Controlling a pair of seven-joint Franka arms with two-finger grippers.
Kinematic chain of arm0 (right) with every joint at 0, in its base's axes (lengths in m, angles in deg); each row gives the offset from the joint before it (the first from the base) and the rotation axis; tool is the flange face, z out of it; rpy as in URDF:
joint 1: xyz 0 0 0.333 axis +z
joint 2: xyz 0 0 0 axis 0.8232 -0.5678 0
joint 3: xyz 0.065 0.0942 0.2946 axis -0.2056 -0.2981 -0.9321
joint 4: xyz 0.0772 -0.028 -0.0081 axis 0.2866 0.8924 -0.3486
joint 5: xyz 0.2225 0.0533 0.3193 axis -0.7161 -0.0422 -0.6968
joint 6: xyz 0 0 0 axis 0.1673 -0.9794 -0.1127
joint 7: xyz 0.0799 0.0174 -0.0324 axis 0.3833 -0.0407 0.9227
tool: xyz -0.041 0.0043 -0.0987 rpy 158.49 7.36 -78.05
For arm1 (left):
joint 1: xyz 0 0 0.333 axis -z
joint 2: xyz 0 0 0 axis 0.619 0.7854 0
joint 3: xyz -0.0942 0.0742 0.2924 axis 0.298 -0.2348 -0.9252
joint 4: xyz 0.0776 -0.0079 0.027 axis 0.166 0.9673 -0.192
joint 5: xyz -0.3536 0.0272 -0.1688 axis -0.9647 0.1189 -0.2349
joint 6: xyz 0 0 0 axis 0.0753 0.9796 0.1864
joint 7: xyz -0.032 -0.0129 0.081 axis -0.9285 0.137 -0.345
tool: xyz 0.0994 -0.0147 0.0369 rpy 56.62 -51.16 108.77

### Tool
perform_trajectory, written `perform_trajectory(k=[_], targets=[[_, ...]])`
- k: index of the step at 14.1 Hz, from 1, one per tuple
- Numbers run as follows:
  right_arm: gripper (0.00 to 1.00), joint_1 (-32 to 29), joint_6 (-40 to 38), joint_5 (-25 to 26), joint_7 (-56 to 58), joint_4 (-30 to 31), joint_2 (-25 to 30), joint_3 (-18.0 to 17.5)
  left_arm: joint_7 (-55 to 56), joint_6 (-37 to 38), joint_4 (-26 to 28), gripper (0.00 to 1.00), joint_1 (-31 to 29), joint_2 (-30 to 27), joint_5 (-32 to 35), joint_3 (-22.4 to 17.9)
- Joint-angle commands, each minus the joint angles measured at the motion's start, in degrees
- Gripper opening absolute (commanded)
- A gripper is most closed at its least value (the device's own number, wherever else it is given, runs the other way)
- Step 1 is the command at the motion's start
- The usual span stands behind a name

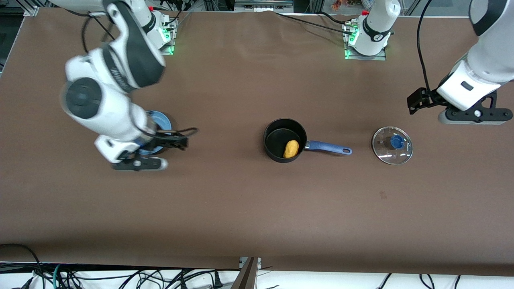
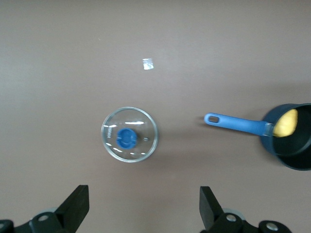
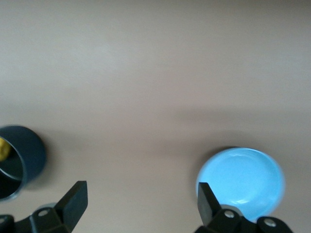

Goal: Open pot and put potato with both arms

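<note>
The black pot (image 1: 268, 134) stands open mid-table, its blue handle (image 1: 327, 147) pointing toward the left arm's end. The yellow potato (image 1: 291, 149) lies inside it. The glass lid (image 1: 392, 145) with its blue knob lies flat on the table past the handle's tip. My left gripper (image 1: 474, 115) is open and empty, up over the table beside the lid. In the left wrist view (image 2: 144, 206) I see the lid (image 2: 129, 134), the pot (image 2: 286, 159) and the potato (image 2: 285, 123). My right gripper (image 1: 138, 163) is open and empty over the blue plate's edge; it also shows in the right wrist view (image 3: 141, 204).
A flat blue plate (image 1: 161, 120) lies toward the right arm's end, partly hidden under the right hand; it shows in the right wrist view (image 3: 240, 182), with the pot's wall (image 3: 31, 155) at the view's edge. Brown cloth covers the table.
</note>
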Motion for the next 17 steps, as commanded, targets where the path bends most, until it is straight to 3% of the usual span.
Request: perform_trajectory(k=[1,3,8,11,14,17], targets=[[1.00,-4.76,-3.42,-0.10,8.26,4.11,6.02,-0.63,0.60,-2.04,4.05,1.00,4.53,-3.21,-4.29,-6.85],[1.00,-8.36,-5.10,-0.09,15.47,5.34,8.92,-0.02,0.86,-1.95,3.88,1.00,6.22,-3.12,-4.65,-9.16],[1.00,-11.28,-7.65,-0.01,15.50,8.14,16.92,0.16,1.74,-1.42,2.20,1.00,5.52,-2.59,-5.71,-9.25],[1.00,-11.46,-9.41,-0.18,16.03,10.26,20.70,3.75,1.04,-1.60,1.51,1.00,5.52,-2.07,-2.81,-9.34],[1.00,-11.46,-10.81,-0.10,17.68,10.97,22.56,4.02,0.87,-1.78,-3.58,1.00,4.39,1.27,-2.45,-9.95],[1.00,-11.46,-12.66,0.43,21.39,10.53,21.68,4.46,0.07,-1.95,-3.95,1.00,3.76,1.88,-2.46,-9.34]])
